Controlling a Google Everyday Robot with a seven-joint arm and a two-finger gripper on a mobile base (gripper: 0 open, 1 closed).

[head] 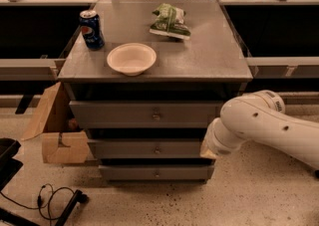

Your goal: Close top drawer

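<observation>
The top drawer [144, 114] is the wide grey front with a small central metal knob [156, 116], just under the cabinet top. It stands out a little, with a dark gap above it. My gripper [208, 149] is at the end of the white arm [259, 123], which reaches in from the right. In the picture it shows by the right end of the second drawer [149, 149], just below the top drawer's right corner. Its fingers show as a small tan tip.
On the cabinet top [209, 60] stand a blue soda can [91, 29], a white bowl [131, 58] and a green snack bag [170, 20]. A third drawer [155, 172] is at the bottom. An open cardboard box [55, 130] is at the left. Cables [52, 200] lie on the floor.
</observation>
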